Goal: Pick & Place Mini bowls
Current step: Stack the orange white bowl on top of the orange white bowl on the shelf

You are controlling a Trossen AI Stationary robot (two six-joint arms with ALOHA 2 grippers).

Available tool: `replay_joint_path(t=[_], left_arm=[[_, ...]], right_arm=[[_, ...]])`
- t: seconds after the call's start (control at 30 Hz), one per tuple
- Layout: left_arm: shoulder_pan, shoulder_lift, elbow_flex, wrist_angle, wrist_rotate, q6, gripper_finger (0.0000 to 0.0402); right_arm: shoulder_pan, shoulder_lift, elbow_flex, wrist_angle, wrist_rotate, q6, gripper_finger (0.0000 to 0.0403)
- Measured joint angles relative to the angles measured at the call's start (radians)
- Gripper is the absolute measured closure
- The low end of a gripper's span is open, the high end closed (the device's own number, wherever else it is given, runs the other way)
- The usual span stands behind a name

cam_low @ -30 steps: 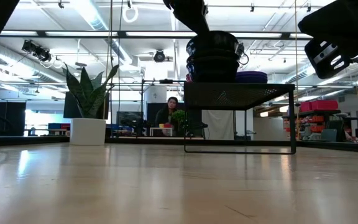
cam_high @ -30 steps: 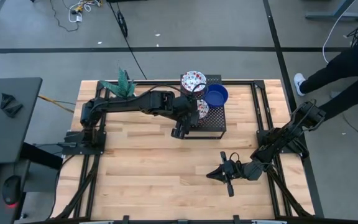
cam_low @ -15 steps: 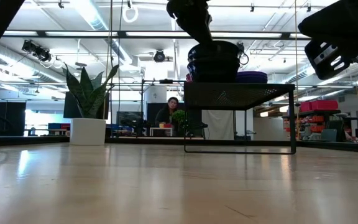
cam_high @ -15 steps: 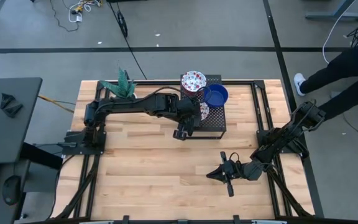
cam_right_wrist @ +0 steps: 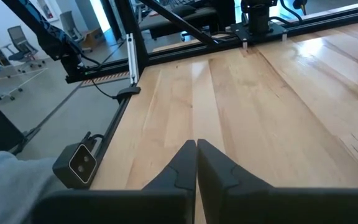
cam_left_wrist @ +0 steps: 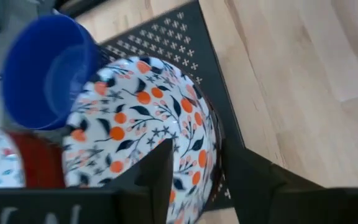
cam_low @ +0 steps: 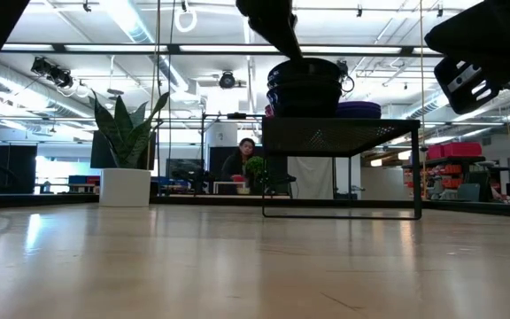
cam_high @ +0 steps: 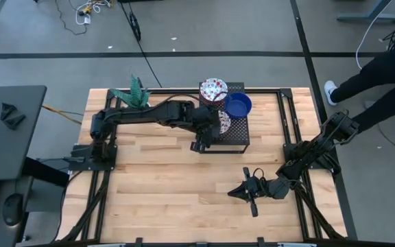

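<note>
On the black mesh stand [cam_high: 237, 139] at the table's far middle are a floral mini bowl [cam_high: 213, 89], a blue mini bowl [cam_high: 238, 105] and a second floral mini bowl [cam_left_wrist: 135, 118]. The low view shows this second bowl as the top of a short stack [cam_low: 304, 87]. My left gripper [cam_left_wrist: 196, 165] is open over that bowl's near rim [cam_left_wrist: 215, 146], one finger inside and one outside, with a gap on each side. My right gripper [cam_high: 251, 192] is shut, low over the table at the near right.
A white pot with a green plant [cam_high: 134, 92] stands at the far left corner. A person's dark-clad legs [cam_high: 382, 68] are beside the table's far right. Bare wood lies between the stand and the near edge.
In the low view the top bowl of the stack has come down and sits lower on the pile. My left gripper has stayed at about the same height.
</note>
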Motion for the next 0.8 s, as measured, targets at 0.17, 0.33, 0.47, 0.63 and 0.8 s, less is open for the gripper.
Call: replay_joint_path(t=[0.17, 0.33, 0.47, 0.63, 0.8], left_arm=[[-0.009, -0.020, 0.002, 0.005, 0.000, -0.002, 0.0263], [-0.010, -0.005, 0.002, 0.012, 0.001, 0.000, 0.0316], [-0.008, 0.000, -0.001, 0.019, 0.001, 0.002, 0.0361], [-0.006, -0.002, 0.000, 0.017, 0.001, 0.014, 0.0393], [-0.004, 0.007, 0.001, 0.013, 0.001, 0.017, 0.0387]], right_arm=[[0.000, 0.000, 0.000, 0.000, 0.000, 0.000, 0.0386], [0.000, 0.000, 0.000, 0.000, 0.000, -0.003, 0.0386], [0.000, 0.000, 0.000, 0.001, 0.000, -0.003, 0.0386], [0.000, 0.000, 0.000, 0.003, 0.000, -0.003, 0.0386], [0.000, 0.000, 0.000, 0.003, 0.000, -0.002, 0.0386]])
